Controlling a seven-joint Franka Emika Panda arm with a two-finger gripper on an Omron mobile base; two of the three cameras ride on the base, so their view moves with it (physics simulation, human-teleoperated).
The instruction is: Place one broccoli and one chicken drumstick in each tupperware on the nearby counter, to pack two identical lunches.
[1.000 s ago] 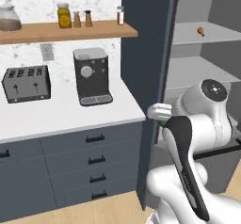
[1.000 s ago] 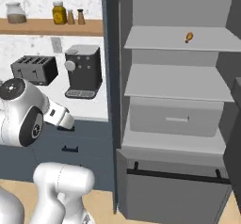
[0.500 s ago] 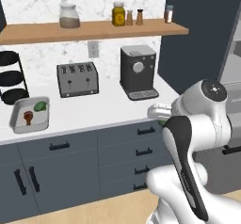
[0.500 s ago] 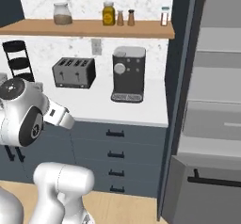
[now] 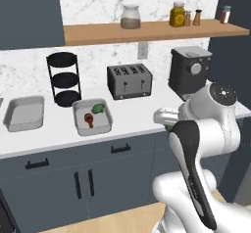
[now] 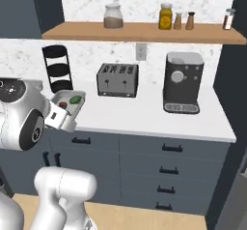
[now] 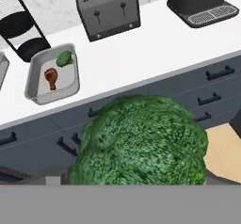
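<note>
White counter (image 5: 132,117) — gripper (image 5: 169,128) clamps broccoli (image 7: 141,140)

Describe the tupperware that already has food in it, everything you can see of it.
The tupperware is a shallow rectangular light-grey tray with rounded corners and a raised rim, of plain matte look. It lies flat on the white counter, in front of the black three-tier stand and left of the toaster, with a second, like tray apart from it on its left. Inside lie one green broccoli toward the back and one reddish-brown drumstick in front of it.
</note>
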